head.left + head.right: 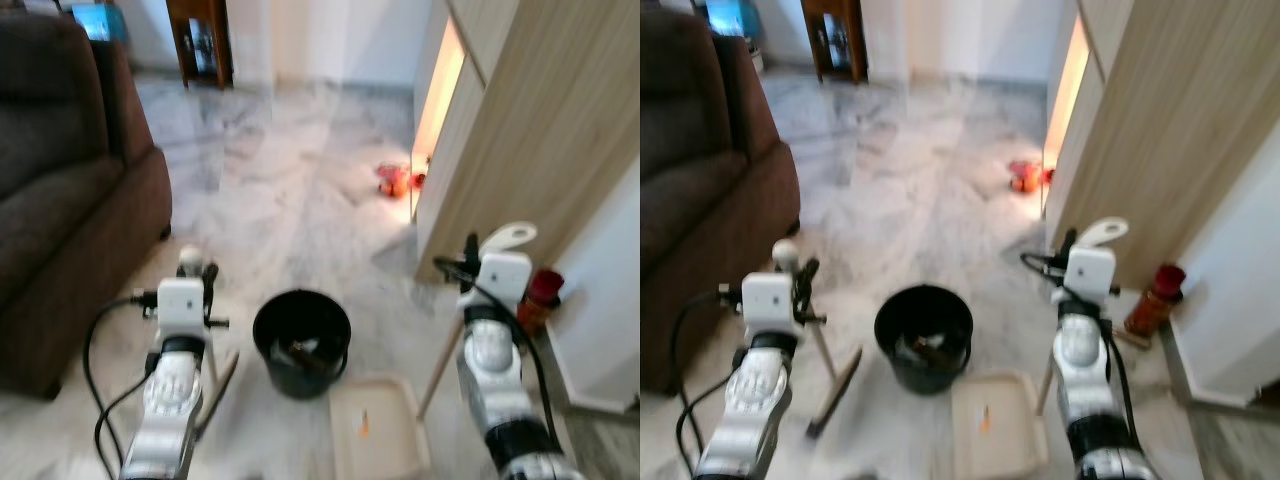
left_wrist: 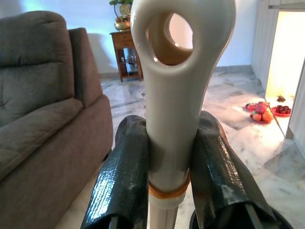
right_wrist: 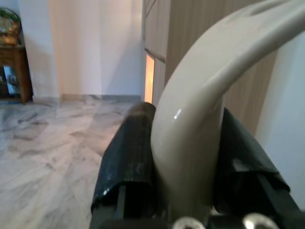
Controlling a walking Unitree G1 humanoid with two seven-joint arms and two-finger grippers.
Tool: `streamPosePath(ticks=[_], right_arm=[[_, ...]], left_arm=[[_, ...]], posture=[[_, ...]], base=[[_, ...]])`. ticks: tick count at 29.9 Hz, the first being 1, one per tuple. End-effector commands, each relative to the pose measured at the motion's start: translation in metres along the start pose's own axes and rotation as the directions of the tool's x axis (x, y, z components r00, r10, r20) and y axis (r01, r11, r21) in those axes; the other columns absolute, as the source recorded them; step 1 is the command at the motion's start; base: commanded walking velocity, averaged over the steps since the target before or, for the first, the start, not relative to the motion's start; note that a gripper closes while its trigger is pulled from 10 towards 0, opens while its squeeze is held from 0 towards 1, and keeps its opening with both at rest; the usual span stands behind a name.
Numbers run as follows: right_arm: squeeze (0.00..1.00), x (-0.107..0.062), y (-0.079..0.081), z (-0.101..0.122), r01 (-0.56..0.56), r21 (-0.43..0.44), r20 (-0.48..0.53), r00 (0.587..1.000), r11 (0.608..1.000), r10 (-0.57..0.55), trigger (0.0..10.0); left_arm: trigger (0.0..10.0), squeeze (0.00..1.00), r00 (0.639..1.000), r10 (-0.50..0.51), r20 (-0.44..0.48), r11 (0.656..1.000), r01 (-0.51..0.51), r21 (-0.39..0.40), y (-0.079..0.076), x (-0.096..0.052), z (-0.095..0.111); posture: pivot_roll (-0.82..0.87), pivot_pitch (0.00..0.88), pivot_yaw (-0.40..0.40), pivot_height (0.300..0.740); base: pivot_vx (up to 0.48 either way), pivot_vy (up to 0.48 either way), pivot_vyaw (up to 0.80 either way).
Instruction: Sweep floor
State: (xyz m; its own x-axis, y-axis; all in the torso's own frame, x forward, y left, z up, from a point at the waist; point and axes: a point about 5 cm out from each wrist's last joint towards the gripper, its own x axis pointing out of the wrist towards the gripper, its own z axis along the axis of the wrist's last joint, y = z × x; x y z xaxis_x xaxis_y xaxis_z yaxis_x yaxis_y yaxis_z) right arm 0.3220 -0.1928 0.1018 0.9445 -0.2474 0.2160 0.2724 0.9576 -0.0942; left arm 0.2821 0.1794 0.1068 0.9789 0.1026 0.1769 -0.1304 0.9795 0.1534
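Note:
My left gripper [image 1: 196,270] is shut on the cream broom handle [image 2: 171,95], which ends in a loop with a hole. The broom's shaft slants down to its brush head [image 1: 835,392] on the marble floor, left of a black bucket [image 1: 300,340]. My right gripper [image 1: 470,262] is shut on the curved cream handle [image 3: 200,109] of a long-handled dustpan. Its beige pan [image 1: 375,425] lies flat on the floor just right of the bucket, with a small orange scrap [image 1: 364,424] in it. Some dark rubbish sits inside the bucket.
A brown sofa [image 1: 60,200] fills the left side. A wood-panelled cabinet [image 1: 520,130] stands at the right, with a red bottle [image 1: 540,295] at its foot. A plate of red fruit [image 1: 395,180] lies on the floor ahead. A wooden side table [image 1: 200,40] stands at the back.

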Motion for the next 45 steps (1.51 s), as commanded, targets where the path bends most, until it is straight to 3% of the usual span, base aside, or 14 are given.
streamPosePath(ticks=[1,16,25,30,45], right_arm=[[0.00,0.004,-0.002,0.006,0.000,0.001,0.031,1.000,1.000,0.000,10.0],[0.00,0.002,-0.002,0.004,-0.017,0.011,0.025,1.000,1.000,0.017,10.0],[0.00,0.001,-0.003,0.000,-0.015,0.023,0.001,1.000,1.000,0.015,10.0],[0.00,0.001,-0.006,-0.005,0.018,0.058,-0.037,0.999,0.998,-0.015,10.0],[0.00,0.001,-0.008,-0.006,0.018,0.046,-0.042,0.999,0.999,-0.016,10.0]], left_arm=[[10.0,0.00,0.999,0.010,0.048,1.000,-0.010,-0.009,0.001,0.003,0.009],[10.0,0.00,0.999,0.013,0.046,1.000,-0.012,-0.013,0.000,0.002,0.008],[10.0,0.00,0.999,0.008,0.034,1.000,-0.007,-0.008,-0.001,0.002,0.005],[10.0,0.00,1.000,0.000,0.028,1.000,0.000,-0.007,-0.001,0.004,0.003],[10.0,0.00,1.000,-0.018,0.025,1.000,0.018,-0.003,-0.002,0.007,0.002]], posture=[[0.10,0.000,-0.038,0.740],[0.10,0.000,-0.043,0.740],[0.09,0.000,-0.045,0.740],[0.09,0.000,-0.042,0.740],[0.09,0.000,-0.045,0.740]], base=[[-0.266,0.000,0.00],[-0.263,0.000,0.00],[0.000,0.000,0.00],[0.000,0.000,-0.80],[0.000,0.000,-0.80]])
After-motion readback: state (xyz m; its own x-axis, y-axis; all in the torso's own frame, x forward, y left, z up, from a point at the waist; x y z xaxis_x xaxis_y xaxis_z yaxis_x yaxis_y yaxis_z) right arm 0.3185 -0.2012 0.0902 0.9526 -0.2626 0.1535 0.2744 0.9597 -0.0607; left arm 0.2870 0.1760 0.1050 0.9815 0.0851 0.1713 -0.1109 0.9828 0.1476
